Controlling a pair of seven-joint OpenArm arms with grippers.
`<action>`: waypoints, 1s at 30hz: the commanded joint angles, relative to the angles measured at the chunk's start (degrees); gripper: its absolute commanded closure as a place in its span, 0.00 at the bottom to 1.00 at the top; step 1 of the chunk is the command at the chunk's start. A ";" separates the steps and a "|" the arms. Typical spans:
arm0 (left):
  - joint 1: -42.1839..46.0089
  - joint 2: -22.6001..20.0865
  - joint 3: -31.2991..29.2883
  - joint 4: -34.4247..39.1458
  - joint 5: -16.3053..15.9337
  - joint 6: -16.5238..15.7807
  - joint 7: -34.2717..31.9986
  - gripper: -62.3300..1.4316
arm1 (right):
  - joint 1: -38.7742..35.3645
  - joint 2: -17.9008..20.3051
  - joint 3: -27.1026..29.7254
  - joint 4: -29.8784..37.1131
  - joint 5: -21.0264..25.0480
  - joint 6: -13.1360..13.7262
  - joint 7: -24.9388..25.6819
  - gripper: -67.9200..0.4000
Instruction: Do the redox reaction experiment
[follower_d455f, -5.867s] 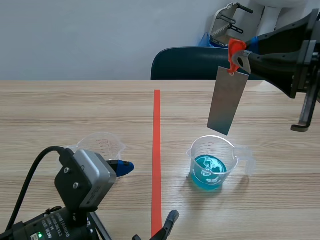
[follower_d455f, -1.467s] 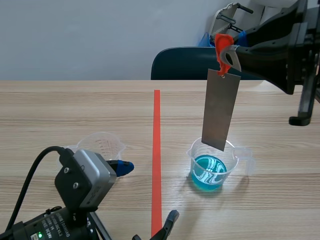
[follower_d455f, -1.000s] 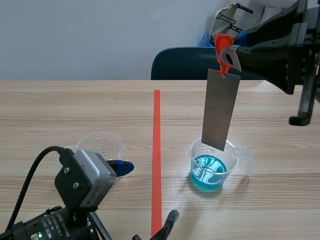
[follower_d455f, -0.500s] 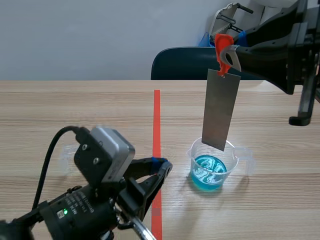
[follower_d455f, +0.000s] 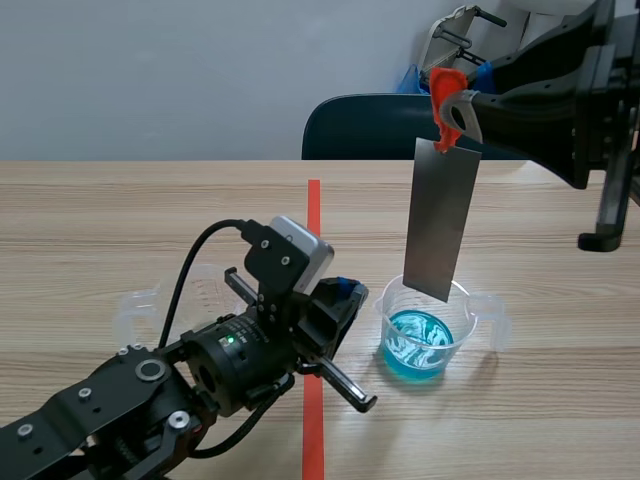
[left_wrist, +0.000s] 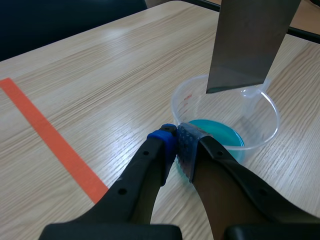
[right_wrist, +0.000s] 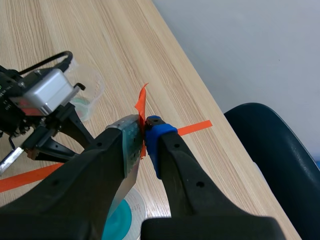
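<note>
Right pincer (right_wrist: 144, 127) clamped the orange tag (follower_d455f: 447, 85), the metal strip (follower_d455f: 440, 220) hung undipped above the beaker (follower_d455f: 471, 322); left pincer (left_wrist: 176, 142) was closed, empty.

No legible txt, brand names or nos. anywhere; marks seen are small white print on the left arm's black housing and a faint red graduation scale on the wall of the clear beaker (left_wrist: 186, 100) w/ blue liquid, too small to read.
</note>
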 joint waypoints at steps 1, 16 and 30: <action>-0.85 1.22 0.87 0.70 -0.15 -0.55 -0.85 0.93 | 0.42 0.42 0.76 0.81 0.48 0.35 1.31 0.98; -3.19 4.85 1.73 -2.99 0.09 -0.50 -1.09 0.93 | 0.42 0.42 0.76 0.81 0.48 0.35 1.31 0.98; 6.82 -1.97 -3.41 5.20 0.00 2.19 -2.75 0.93 | 0.42 0.42 0.76 0.81 0.48 0.35 1.29 0.98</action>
